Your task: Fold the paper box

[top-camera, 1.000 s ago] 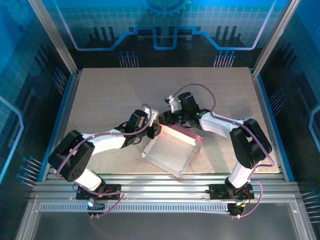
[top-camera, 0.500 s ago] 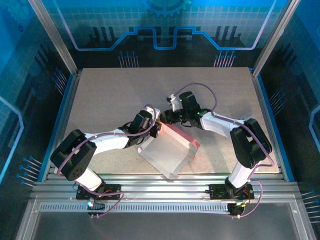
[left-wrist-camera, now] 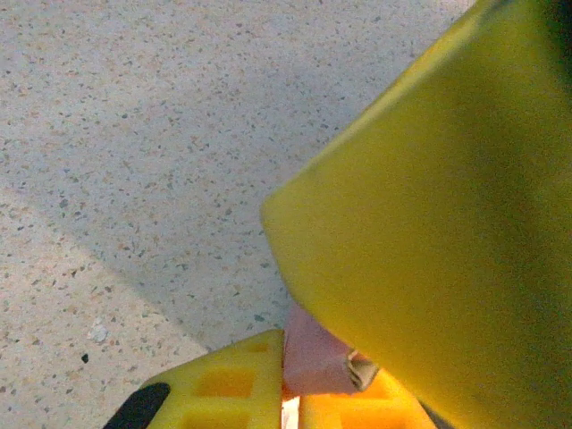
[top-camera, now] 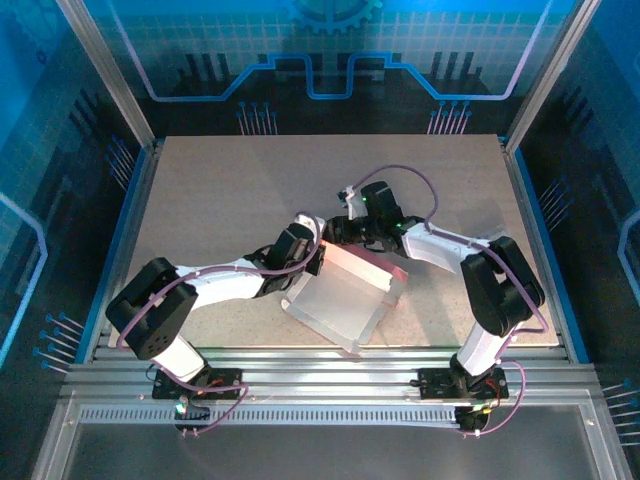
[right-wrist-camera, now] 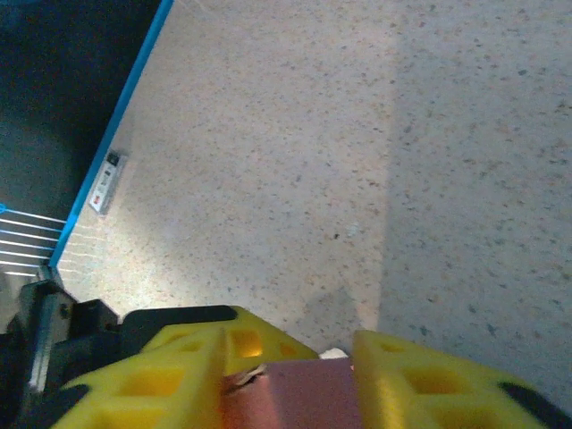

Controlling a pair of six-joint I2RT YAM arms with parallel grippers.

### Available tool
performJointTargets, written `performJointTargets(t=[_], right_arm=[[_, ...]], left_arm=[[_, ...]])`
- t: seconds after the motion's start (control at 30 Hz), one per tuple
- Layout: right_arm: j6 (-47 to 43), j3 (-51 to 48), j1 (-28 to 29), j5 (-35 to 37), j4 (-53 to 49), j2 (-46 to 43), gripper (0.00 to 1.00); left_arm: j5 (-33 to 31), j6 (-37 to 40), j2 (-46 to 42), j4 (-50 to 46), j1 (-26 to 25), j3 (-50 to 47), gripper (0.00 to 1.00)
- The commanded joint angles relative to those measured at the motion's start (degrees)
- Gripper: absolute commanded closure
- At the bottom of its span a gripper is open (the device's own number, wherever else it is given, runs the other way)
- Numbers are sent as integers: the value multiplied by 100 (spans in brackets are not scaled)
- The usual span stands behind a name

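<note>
the left fingers (left-wrist-camera: 223, 389) are clenched on a pink corner of the paper box (left-wrist-camera: 315, 356). the card is pinched between the two low yellow pads, beside the big yellow pad that looms on the right of the left wrist view. the right fingers (right-wrist-camera: 170, 380) grasp the box too. a strip of pink card (right-wrist-camera: 304, 393) fills the gap between the two yellow pads, touching both, with a small torn pale fleck at its left corner.

from above, both sets of fingers meet at the far left corner of the box, just beside each other, the left one nearer and the right one a little farther back. the box (top-camera: 340, 300) sits near the middle of the speckled surface (top-camera: 220, 190), somewhat toward the near edge. it lies open with its pale whitish inner face up. a raised pink wall along its far side runs from far left down to nearer right, askew to the surface edges. the pale panel reaches from that wall toward the near edge, pointing a little left. its outline is close to square from above, so a long axis is hard to call.

the left arm (top-camera: 220, 280) reaches in low from the near left. the right arm (top-camera: 440, 248) bends in from the right, with a purple cable (top-camera: 400, 172) looping over it.
</note>
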Motion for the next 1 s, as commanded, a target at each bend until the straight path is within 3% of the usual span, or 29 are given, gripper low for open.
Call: performJointTargets(t=[0.0,0.5,0.83,0.97], right_arm=[[41,25,70,-277,-771,-261,51],[161,145,-493,-339,-1644,-1262,32],[-367,-166,-479,269,-2668,-2374,32],[-510,-482,-431,750,-3105,-3085,32]], left_arm=[[-505,286,153,-219,-55,107,89],[-617,58,-44,-63,-86,-182,84],[-1040,-356,-256,-267,-80,-390,81],[-1547,-686,-346,-668,-68,-383,81]])
